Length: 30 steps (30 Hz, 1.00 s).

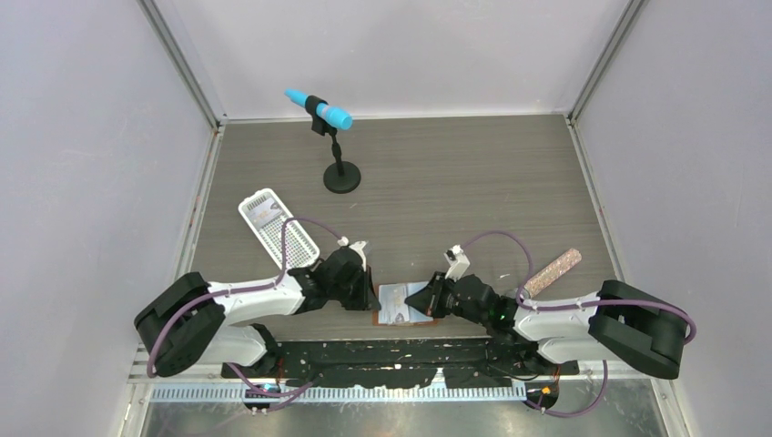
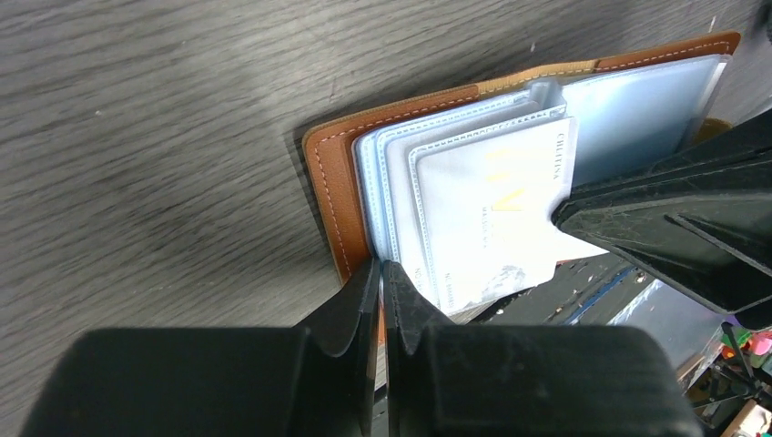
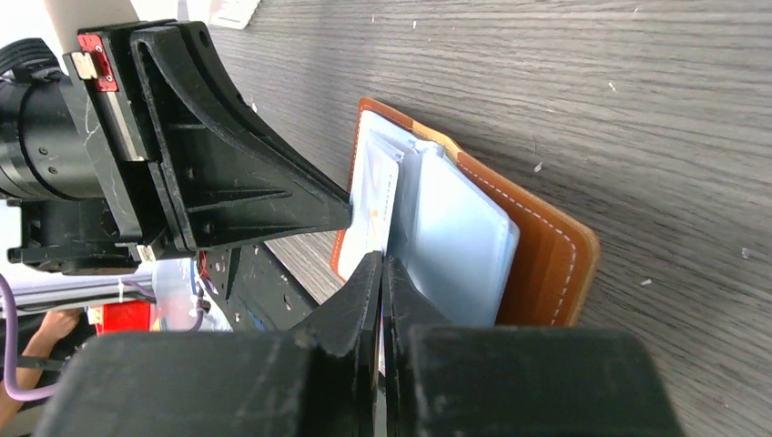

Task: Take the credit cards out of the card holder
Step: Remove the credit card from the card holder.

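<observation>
The credit cards [image 2: 492, 218] are sitting in the open card holder [image 2: 328, 182] at the near edge of the bench [image 1: 455, 182]. My right claw [image 3: 382, 269], pressed together, is seemingly pinching the top card's edge. My left claw [image 2: 380, 273], likewise pressed together, is gripping the holder's opposite side. I am favouring a slow, flat pull along the pocket.

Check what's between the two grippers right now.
The opened card holder, flat on the table; left gripper is shut at its left edge and right gripper is shut over its middle, at the card pocket's edge. Top view shows it best.
</observation>
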Tool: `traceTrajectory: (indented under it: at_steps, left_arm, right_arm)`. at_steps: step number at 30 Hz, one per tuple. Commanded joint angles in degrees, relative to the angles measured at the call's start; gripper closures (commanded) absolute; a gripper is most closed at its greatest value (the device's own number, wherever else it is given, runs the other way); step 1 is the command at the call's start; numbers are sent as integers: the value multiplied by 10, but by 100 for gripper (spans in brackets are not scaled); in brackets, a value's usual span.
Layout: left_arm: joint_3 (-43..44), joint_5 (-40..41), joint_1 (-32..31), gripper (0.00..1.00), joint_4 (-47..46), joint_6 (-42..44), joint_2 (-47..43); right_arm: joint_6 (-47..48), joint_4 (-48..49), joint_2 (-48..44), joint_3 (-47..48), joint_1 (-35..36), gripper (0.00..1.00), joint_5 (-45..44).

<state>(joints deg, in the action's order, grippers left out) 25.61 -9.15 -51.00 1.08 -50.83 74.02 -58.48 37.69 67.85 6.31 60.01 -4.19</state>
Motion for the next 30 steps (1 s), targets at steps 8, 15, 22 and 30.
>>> traceTrajectory:
  at_steps: [8, 15, 22, 30]
  left_arm:
    - [14, 40, -1, 92, 93, 11, -32]
    - [16, 21, -1, 90, 89, -10, -70]
    - [10, 29, -1, 90, 84, -15, -60]
    - [-10, -21, -1, 86, -34, -19, -71]
  right_arm:
    - [3, 29, 14, 8, 4, 95, 23]
    - [-26, 39, -1, -1, 2, 95, 18]
    - [-59, 14, -53, -5, 1, 95, -9]
    - [-34, -60, -74, 19, 1, 95, -4]
